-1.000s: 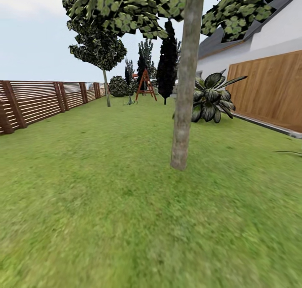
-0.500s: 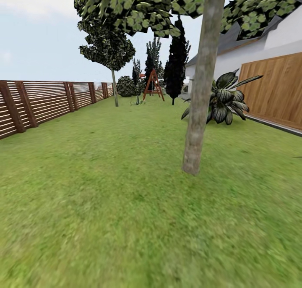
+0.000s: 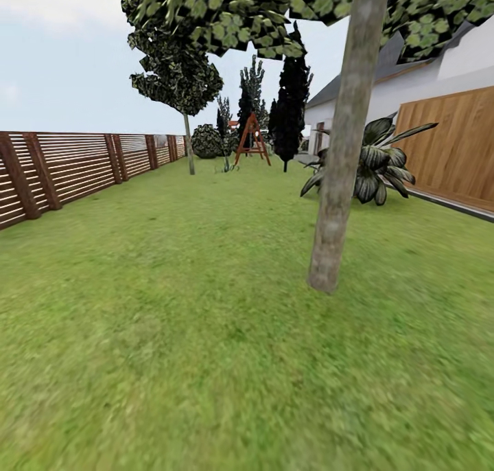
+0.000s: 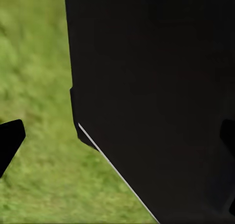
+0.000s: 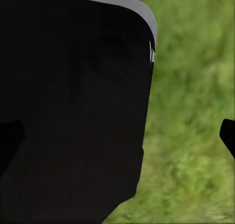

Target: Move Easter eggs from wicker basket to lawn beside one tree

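Head view over the lawn [image 3: 171,320], tree [image 3: 341,182] trunk rising right of centre, striped agave [image 3: 374,165] behind it, wooden fence [image 3: 75,165] at left, both wrist views show grass beside black robot body, each gripper's fingertips at opposite frame edges, spread apart, holding nothing.

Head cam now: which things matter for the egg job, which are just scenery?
Job: tree, lawn.
Scenery: wooden fence, agave plant, red swing frame, far tree, house wall.
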Available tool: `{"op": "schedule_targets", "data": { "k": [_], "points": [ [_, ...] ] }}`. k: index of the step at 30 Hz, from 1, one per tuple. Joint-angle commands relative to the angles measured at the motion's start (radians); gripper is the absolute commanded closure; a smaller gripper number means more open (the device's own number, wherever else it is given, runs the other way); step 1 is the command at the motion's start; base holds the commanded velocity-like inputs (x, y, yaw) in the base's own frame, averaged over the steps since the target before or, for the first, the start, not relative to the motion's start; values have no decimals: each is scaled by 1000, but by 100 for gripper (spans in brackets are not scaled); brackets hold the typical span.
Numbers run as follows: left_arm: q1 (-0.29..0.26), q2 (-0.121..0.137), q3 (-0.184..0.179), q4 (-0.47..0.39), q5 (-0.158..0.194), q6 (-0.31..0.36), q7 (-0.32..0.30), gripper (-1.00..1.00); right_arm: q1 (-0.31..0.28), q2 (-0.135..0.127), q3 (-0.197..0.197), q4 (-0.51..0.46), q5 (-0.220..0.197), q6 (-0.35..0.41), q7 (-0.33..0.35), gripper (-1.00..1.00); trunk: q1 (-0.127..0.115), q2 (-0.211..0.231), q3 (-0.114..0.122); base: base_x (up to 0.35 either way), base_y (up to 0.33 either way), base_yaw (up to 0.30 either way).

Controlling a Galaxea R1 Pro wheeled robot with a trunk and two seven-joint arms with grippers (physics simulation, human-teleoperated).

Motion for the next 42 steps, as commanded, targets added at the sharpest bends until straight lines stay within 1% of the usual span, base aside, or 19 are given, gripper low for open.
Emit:
{"op": "schedule_targets", "data": {
  "k": [1,22,28,42],
  "points": [
    [0,0,1,0,1,0,-4,-100,-1,0,0,2,8,-1,1,-100,1,0,-1,286,212,0],
    [0,0,1,0,0,0,-4,-100,-1,0,-1,3,8,1,3,-100,1,0,-1,287,212,0],
    [0,0,1,0,0,0,-4,-100,-2,0,0,4,7,5,4,-100,1,0,-1,295,207,-140],
    [0,0,1,0,1,0,-4,-100,-1,0,-1,4,7,2,4,-100,1,0,-1,295,207,-6]
  ]
}}
